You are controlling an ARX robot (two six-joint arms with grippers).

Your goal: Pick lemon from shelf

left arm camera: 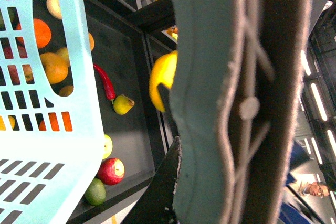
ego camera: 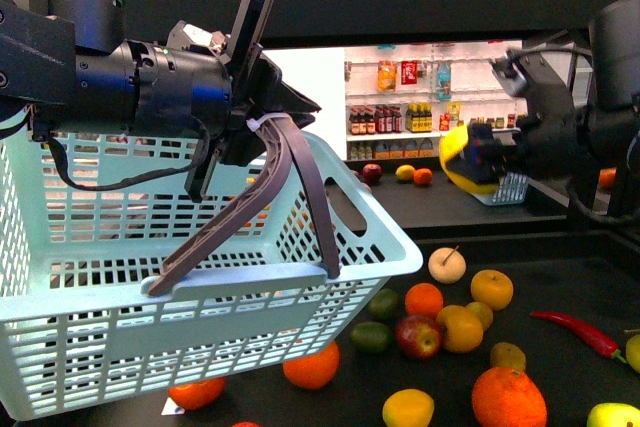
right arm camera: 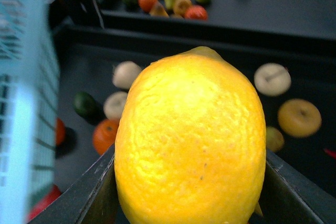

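My right gripper (ego camera: 478, 159) is shut on the yellow lemon (ego camera: 456, 159) and holds it in the air above the black shelf (ego camera: 560, 247), to the right of the basket. In the right wrist view the lemon (right arm camera: 191, 142) fills the frame between both dark fingers (right arm camera: 86, 195). My left gripper (ego camera: 250, 132) is shut on the brown basket handle (ego camera: 300, 182) and carries the pale blue basket (ego camera: 200, 287) at the left. The handle (left arm camera: 247, 98) covers most of the left wrist view, with the lemon (left arm camera: 161, 80) peeking past it.
Loose fruit lies on the lower shelf deck: oranges (ego camera: 508, 397), a red apple (ego camera: 419, 336), green limes (ego camera: 370, 336), a pale onion (ego camera: 447, 264) and a red chilli (ego camera: 578, 332). More fruit (ego camera: 405, 173) sits on the deck behind. White wall shelving with bottles (ego camera: 400, 117) stands far back.
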